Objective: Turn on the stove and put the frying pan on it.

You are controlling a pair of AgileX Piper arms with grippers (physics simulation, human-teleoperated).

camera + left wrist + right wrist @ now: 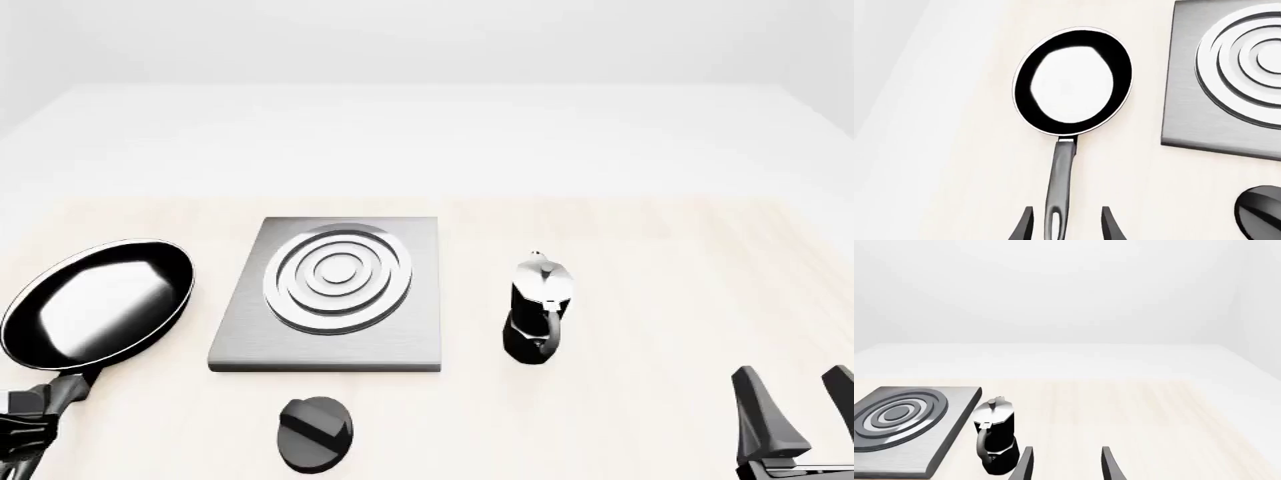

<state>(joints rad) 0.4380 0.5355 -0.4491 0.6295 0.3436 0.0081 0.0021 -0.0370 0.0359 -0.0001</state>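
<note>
left wrist: left gripper (pixel 1067 225) spread wide, nothing gripped; frying pan (pixel 1073 82) handle (pixel 1058 190) lies between the fingertips, pan body ahead, stove (pixel 1191 90) off to the side. Closure is best made low on the handle, centred.
front: knob (pixel 316 433) seen untouched, well apart from right gripper (pixel 797 415).
right wrist: right gripper parted, empty; moka pot (pixel 994 436) just beside it, to be avoided.

Bright, even, flat light throughout; shadows faint (almost none). White glare fills the pan (pixel 1073 82) ahead of the left claw (pixel 1066 222). Renders sharp, undistorted.
</note>
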